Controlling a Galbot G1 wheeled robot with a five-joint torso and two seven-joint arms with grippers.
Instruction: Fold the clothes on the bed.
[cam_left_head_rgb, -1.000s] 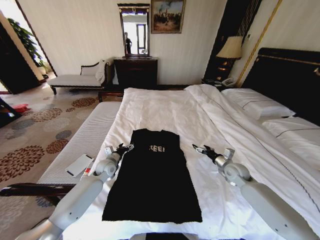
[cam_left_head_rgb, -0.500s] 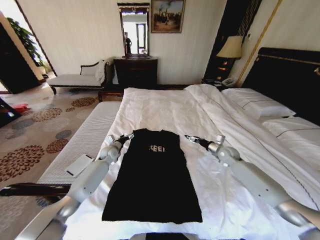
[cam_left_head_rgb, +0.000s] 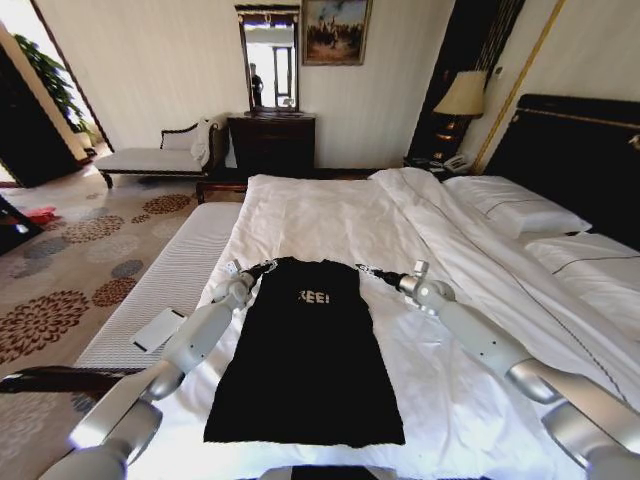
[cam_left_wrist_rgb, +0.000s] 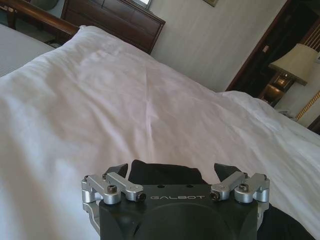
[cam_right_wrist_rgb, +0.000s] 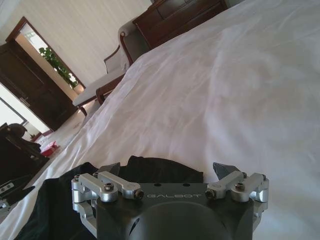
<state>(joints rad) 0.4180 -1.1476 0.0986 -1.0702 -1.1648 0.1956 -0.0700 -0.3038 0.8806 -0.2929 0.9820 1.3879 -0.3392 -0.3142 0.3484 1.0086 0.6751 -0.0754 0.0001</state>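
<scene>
Head view: black T-shirt lies flat on bed, sides not tucked in, collar end at 12 o'clock, hem at 6. You still have lengthwise fold to make. Left gripper at shirt's 11 o'clock corner, right gripper at 1 o'clock corner. Wrist views: both pincers spread wide, black cloth edge between fingertips, nothing clamped yet. Readable: white "REE!" on chest, first letter only partly legible; "GALBOT" on each gripper body.

T-shirt flat on bed, grippers flanking its far corners
</scene>
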